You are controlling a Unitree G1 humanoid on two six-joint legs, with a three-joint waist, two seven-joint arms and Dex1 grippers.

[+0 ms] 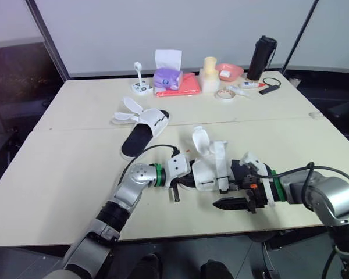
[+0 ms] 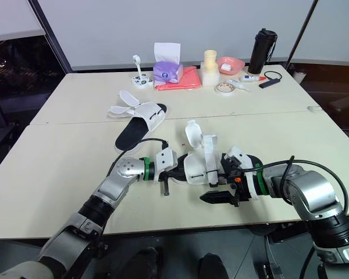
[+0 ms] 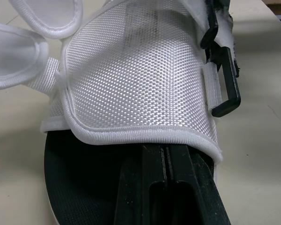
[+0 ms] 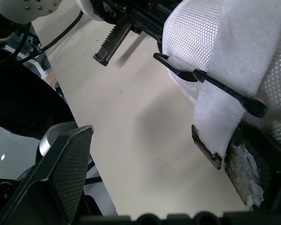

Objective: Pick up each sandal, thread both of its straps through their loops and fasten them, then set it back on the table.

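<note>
Sandal point(image 1: 206, 168) at the front of the surface point(image 1: 58, 192) between both claws, one strap standing loose, left claw point(image 3: 166, 161) closed, tucked under its upper, right claw point(image 4: 161, 152) spread wide around a hanging strap, second sandal point(image 1: 145, 131) behind, pink bowl point(image 1: 230, 71) holding something small and white.

Along the far edge of the pale wooden surface point(image 1: 75, 174) stood a purple tissue pack point(image 1: 167, 77) on a flat coral-red folder point(image 1: 185, 87). Beside them stood a cream cylindrical container point(image 1: 209, 74), a pink plastic bowl point(image 1: 229, 71), a tall black bottle point(image 1: 262, 57) and a tape roll point(image 1: 224, 94).
</note>
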